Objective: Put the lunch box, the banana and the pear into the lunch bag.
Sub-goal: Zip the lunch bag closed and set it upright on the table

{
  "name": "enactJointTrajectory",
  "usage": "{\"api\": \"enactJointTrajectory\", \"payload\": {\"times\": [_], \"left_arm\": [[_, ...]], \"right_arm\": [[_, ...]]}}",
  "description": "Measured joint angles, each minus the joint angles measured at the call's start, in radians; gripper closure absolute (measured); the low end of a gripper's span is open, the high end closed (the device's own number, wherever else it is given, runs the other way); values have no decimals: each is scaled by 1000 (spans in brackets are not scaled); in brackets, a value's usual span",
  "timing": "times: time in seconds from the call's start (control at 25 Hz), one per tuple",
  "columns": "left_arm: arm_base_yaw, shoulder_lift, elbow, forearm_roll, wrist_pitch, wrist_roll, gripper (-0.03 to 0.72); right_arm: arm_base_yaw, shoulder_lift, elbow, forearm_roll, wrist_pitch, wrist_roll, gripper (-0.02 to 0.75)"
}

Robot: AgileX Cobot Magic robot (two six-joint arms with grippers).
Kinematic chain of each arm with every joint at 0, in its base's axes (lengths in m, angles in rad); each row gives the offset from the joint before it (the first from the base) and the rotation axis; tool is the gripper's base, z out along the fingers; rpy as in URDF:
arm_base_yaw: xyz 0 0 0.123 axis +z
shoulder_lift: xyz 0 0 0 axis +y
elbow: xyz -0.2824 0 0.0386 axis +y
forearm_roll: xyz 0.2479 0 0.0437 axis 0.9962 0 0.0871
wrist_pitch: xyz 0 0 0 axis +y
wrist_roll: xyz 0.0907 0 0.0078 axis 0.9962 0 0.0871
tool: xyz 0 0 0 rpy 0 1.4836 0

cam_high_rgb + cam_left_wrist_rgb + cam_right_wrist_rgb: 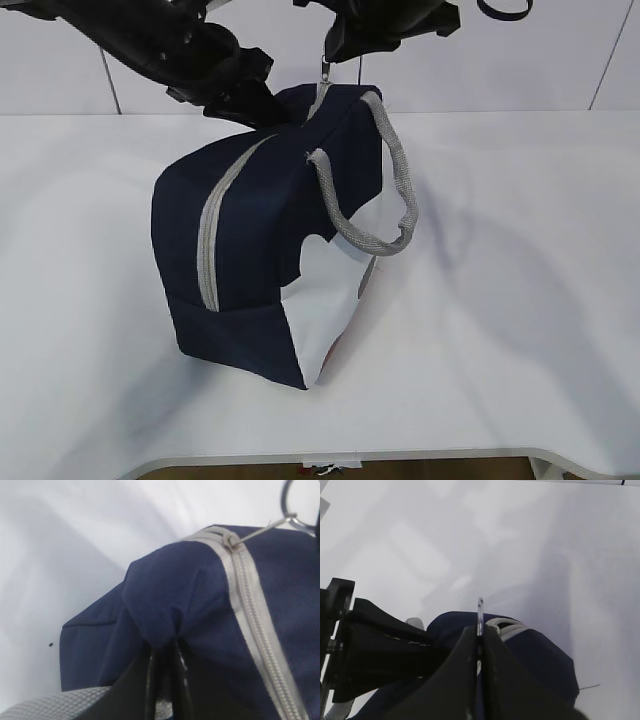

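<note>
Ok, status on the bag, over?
Left gripper pinching navy fabric at the lunch bag end. Right gripper shut on the zipper ring pull. Zipper looks closed. No fruit or box in view.

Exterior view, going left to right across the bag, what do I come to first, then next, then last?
Grey zipper running along the navy top of the lunch bag → white side panel → grey handle looping out on the right.
</note>
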Motion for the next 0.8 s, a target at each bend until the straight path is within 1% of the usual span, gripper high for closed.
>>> {"api": "enactJointTrajectory", "payload": {"times": [0.16, 0.32, 0.64, 0.8], "left_arm": [[12, -4, 0, 4, -1, 17, 669], [30, -29, 0, 10, 38, 27, 671], [35, -60, 0, 5, 166, 183, 673], [35, -60, 0, 2, 180, 211, 674]], "right_arm": [[0, 0, 0, 0, 0, -12, 724], [0, 0, 0, 0, -4, -14, 724], [0, 0, 0, 4, -30, -16, 724], [0, 0, 0, 9, -36, -27, 724]]}}
